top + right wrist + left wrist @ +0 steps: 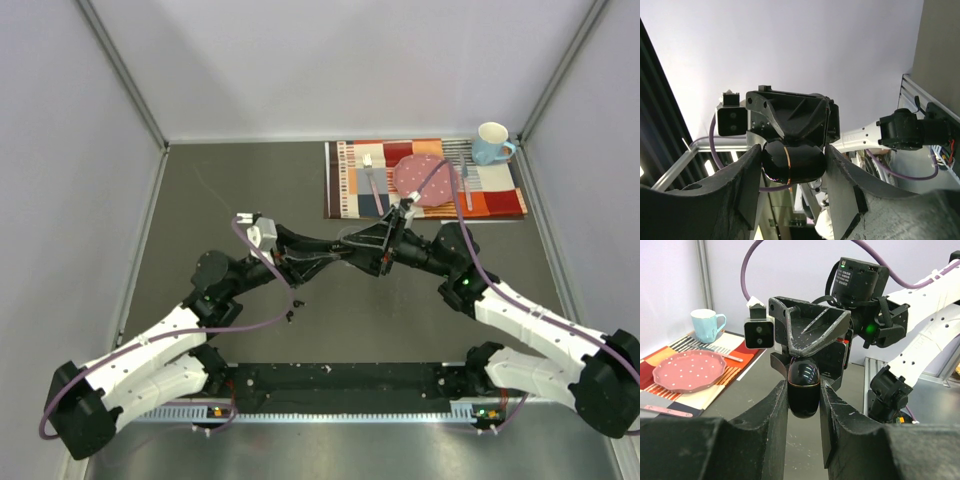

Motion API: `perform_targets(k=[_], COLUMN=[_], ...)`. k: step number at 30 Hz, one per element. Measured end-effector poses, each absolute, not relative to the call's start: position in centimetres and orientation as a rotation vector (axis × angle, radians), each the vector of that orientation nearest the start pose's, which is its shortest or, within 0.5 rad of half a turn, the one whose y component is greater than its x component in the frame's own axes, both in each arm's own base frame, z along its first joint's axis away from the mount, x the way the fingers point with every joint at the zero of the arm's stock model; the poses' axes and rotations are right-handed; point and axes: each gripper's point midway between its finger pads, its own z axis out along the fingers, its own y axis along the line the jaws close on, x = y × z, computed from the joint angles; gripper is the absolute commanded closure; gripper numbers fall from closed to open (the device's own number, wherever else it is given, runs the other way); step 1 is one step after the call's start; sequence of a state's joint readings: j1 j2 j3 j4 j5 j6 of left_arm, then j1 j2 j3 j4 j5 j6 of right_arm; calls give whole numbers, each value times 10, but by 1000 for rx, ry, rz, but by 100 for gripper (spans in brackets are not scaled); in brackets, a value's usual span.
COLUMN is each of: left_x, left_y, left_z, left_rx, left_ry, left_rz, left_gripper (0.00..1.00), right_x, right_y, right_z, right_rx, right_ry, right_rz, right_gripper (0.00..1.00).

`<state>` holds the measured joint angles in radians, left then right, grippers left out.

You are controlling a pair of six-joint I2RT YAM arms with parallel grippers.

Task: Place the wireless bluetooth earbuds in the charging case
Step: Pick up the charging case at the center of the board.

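prep step: left gripper (804,392) clamps the case (804,382) mid-air; right gripper (794,161) brackets it too, grip unclear. next likely needs the lid pried open. buds visible on the table.

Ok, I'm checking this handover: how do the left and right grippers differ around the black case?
The left gripper is shut on the black case across its narrow width; the right gripper straddles its long axis, jaws wider, firm contact not certain. The case stands upright between the left fingers, but lies sideways between the right ones. Both meet it in mid-air.
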<state>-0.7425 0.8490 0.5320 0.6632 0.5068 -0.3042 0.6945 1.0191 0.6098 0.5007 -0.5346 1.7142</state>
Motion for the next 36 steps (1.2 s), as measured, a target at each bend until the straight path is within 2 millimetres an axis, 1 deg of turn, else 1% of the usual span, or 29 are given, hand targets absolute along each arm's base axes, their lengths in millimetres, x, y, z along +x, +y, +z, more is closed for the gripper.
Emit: perform_targets(k=[1,3,4,6,7,9,10,11,12,13,16,22,24,25,27,30,32,33,35,36], left_x=[170,170,170,170,170,169,169,169,169,169,169,169,169,169,169,170,171,171,171,171], left_y=[-286,-286,-286,-285,-285,-285,-285,-285,-285,-285,-285,-285,-285,-285,-285,-285,-285,-285,-284,-284], left_z=[331,333,333,335,336,337,337,337,338,338,339,339,340,339,339,335,335,335,337,339], left_rx=[738,736,735,734,734,733,733,733,733,733,732,730,729,730,729,725,722,720,715,713], left_ry=[1144,1138,1134,1126,1122,1117,1116,1115,1114,1113,1108,1105,1105,1105,1108,1121,1124,1124,1115,1106], left_rz=[-1199,-1198,-1198,-1197,-1198,-1198,-1198,-1198,-1198,-1198,-1198,-1197,-1197,-1197,-1196,-1192,-1191,-1190,-1188,-1187], left_gripper=[100,100,100,100,100,100,100,100,100,100,100,100,100,100,100,100,100,100,100,100], right_x=[176,176,176,175,175,175,175,175,175,175,174,174,174,174,174,170,169,169,170,169], right_y=[309,309,309,309,309,309,309,309,309,309,309,309,309,309,309,310,310,310,310,311], right_z=[321,323,324,326,326,328,328,328,328,329,329,331,331,331,331,333,333,333,332,332], right_rx=[436,436,434,428,427,425,426,426,425,424,422,420,421,422,425,408,406,406,409,406], right_ry=[1967,1959,1956,1947,1944,1939,1938,1938,1937,1935,1933,1929,1930,1930,1931,1932,1934,1935,1939,1941], right_rz=[2172,2179,2182,2188,2190,2195,2197,2198,2200,2201,2204,2211,2211,2212,2218,2231,2234,2234,2231,2233], right_gripper=[60,64,70,77,84,86,83,76,67,52,49,50,46,39,35,36,41,52,63,79])
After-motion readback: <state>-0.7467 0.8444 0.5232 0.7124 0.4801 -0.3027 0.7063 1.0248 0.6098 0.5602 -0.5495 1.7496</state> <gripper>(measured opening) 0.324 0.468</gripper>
